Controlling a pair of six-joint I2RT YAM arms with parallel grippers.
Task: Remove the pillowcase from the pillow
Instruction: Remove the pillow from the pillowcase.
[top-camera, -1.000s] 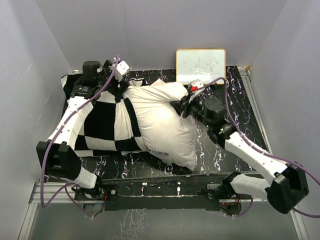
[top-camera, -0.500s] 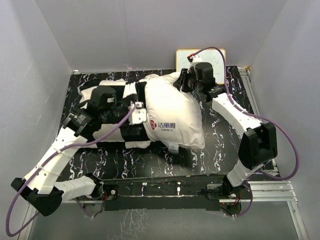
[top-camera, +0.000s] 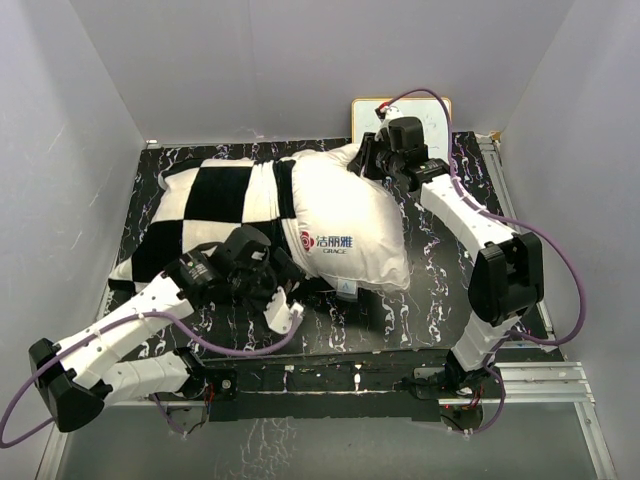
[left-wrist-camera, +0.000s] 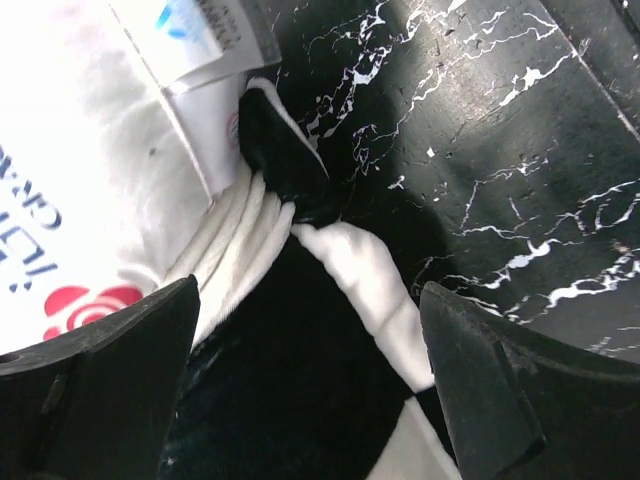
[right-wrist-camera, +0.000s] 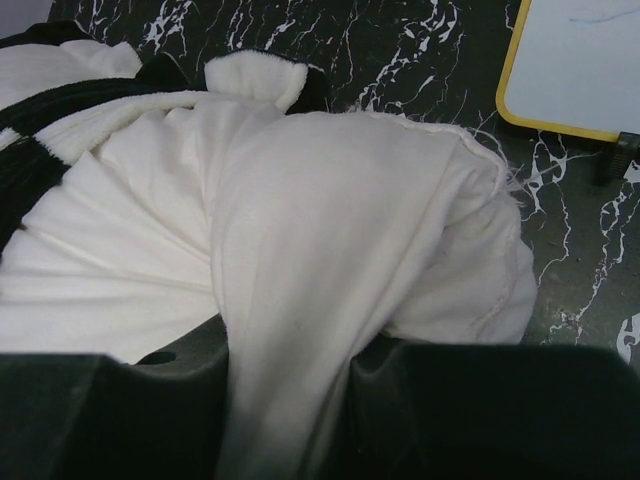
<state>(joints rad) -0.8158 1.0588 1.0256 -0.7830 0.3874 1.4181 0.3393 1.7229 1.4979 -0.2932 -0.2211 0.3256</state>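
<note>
The white pillow (top-camera: 350, 225) lies across the black marbled table with its red logo (top-camera: 307, 240) facing up. The checkered pillowcase (top-camera: 215, 200) still covers its left half, bunched at the middle. My left gripper (top-camera: 290, 280) stands open at the near edge of the cover's opening. In the left wrist view its fingers (left-wrist-camera: 100, 350) straddle black and cream pillowcase (left-wrist-camera: 300, 330) fabric, beside the pillow (left-wrist-camera: 90, 160) and its sewn tags (left-wrist-camera: 200, 60). My right gripper (top-camera: 362, 165) is shut on the pillow's far right corner, with white pillow cloth (right-wrist-camera: 300, 220) pinched between its jaws.
A yellow-framed whiteboard (top-camera: 440, 108) leans at the back right, just behind the right arm, and its corner shows as a whiteboard (right-wrist-camera: 585, 60) in the right wrist view. Grey walls close in on three sides. A metal rail (top-camera: 330, 380) runs along the near edge.
The left arm swung from the far back left down to the near edge of the pillowcase. The right arm carried the pillow's corner back toward the whiteboard, and the pillow's logo now faces up.
</note>
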